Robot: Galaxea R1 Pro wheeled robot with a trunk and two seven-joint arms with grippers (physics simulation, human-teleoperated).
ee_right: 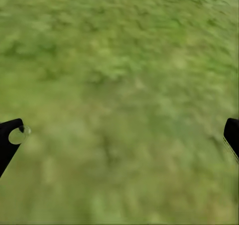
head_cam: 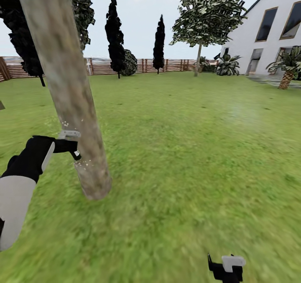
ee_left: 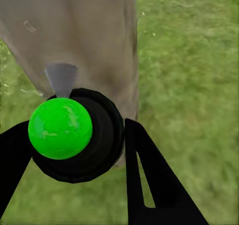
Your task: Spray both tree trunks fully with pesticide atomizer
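A thick, pale grey-brown tree trunk leans across the left of the head view, rooted in the grass. My left gripper is right against it, shut on the pesticide atomizer. In the left wrist view the atomizer shows a bright green ball in a black ring between my black fingers, and its grey nozzle points at the trunk. White specks dot the bark near the nozzle. The second tree stands far back on the lawn. My right gripper hangs open over grass.
Green lawn spreads to a brown slat fence. Narrow near-black trees stand along the fence. A white house and a short palm are at the far right.
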